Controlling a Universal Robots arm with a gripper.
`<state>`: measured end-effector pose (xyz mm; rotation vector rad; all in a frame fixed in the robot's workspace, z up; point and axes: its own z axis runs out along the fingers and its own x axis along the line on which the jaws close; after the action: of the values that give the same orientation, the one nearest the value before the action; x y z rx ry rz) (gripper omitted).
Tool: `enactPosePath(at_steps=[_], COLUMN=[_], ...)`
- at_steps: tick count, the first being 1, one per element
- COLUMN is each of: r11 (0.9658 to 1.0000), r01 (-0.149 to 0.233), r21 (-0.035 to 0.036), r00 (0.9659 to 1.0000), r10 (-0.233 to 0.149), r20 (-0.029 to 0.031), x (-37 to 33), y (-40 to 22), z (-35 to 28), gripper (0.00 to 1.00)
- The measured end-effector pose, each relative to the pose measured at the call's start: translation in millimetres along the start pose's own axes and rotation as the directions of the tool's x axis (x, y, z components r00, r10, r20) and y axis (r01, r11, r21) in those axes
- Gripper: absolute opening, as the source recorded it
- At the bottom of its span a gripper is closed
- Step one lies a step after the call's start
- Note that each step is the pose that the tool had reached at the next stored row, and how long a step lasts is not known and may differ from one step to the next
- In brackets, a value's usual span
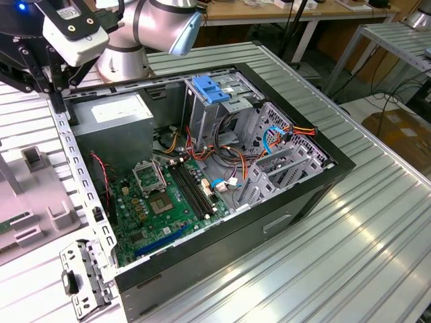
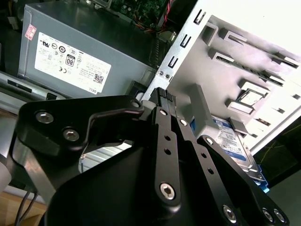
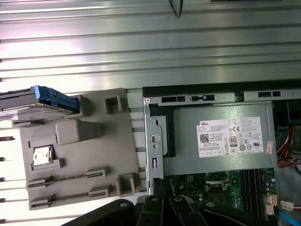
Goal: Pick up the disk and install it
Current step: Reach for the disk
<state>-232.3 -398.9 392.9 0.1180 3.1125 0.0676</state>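
- The gripper [image 2: 162, 95] was closed: in the second wrist view its fingertip pads met with nothing between them.
- The gripper held nothing and touched no part.
- In the exterior view the arm [image 1: 155, 20] stood at the back of the open computer case [image 1: 269, 222], towards the exterior view's left. Its wrist hung above the perforated rear flange [image 1: 81, 175] of the case.
- The disk [image 3: 23, 102] lay in a grey moulded fixture [image 3: 80, 150] beside the case, not inside it.
- In the first wrist view the disk sat at one end of the fixture, seen nearly edge-on, with its blue carrier [image 3: 52, 97] along the side facing the fixture's middle.
- In the second wrist view the disk's [image 2: 230, 141] white label with a blue band showed past the gripper links, well apart from the fingertips.
- A small square metallic part [image 3: 41, 155] sat in another pocket of the fixture.
- The grey power supply [image 3: 221, 139] occupied the case corner nearest the gripper, label up.
- In the exterior view the green motherboard [image 1: 161, 202] lay on the case floor.
- A metal drive cage [image 1: 225, 108] stood at the far side of the case, with a blue plastic piece [image 1: 210, 91] on top.
- Case and fixture rested on a ribbed metal table [image 1: 350, 256].
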Motion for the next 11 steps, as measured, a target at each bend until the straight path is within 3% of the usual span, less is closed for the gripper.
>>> enactPosePath(at_steps=[11], r11=[1.0000], r01=[0.000], r21=[0.0000], r00=[1.0000], r10=[0.000], r20=[0.0000], x=[4.2], y=[-0.3], z=[0.0], gripper=[0.11])
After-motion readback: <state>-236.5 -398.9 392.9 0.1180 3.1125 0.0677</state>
